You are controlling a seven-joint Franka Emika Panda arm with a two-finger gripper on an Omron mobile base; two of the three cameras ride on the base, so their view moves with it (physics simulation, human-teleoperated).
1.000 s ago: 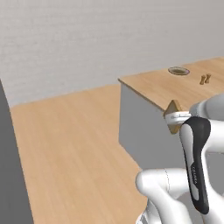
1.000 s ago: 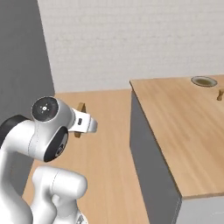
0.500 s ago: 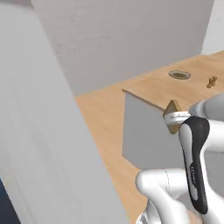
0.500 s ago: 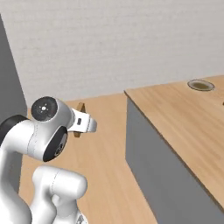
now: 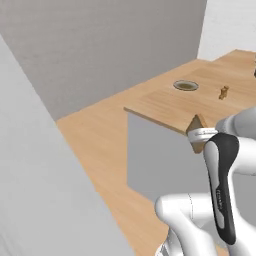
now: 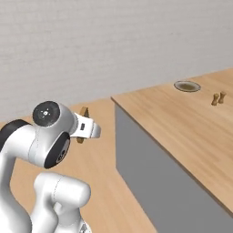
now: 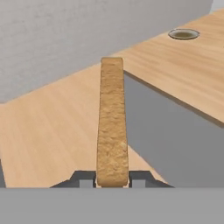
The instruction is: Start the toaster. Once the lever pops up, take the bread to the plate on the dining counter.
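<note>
My gripper (image 7: 112,178) is shut on the bread (image 7: 112,127), a tan slice seen edge-on that stands up between the two fingertips. In the left base view the bread (image 5: 197,125) juts from the hand above the arm; in the right base view the bread (image 6: 83,112) pokes out behind the white wrist. The dining counter (image 6: 182,127) is a light-wood top ahead and to the right, still some way beyond the gripper. The plate (image 5: 185,85) (image 6: 187,86) (image 7: 183,33) is small, round and greyish, and lies near the counter's far edge. The toaster is out of view.
Two small brown pieces (image 6: 218,98) stand on the counter right of the plate. The counter's grey side panel (image 5: 160,160) drops to a wooden floor (image 5: 95,135). A tall grey surface (image 5: 40,195) stands close on the left. A pale wall (image 6: 91,45) runs behind.
The whole picture has shifted: the base has turned, so the counter and plate sit elsewhere in both base views and a grey surface has come in at the left. The grip on the bread is unchanged.
</note>
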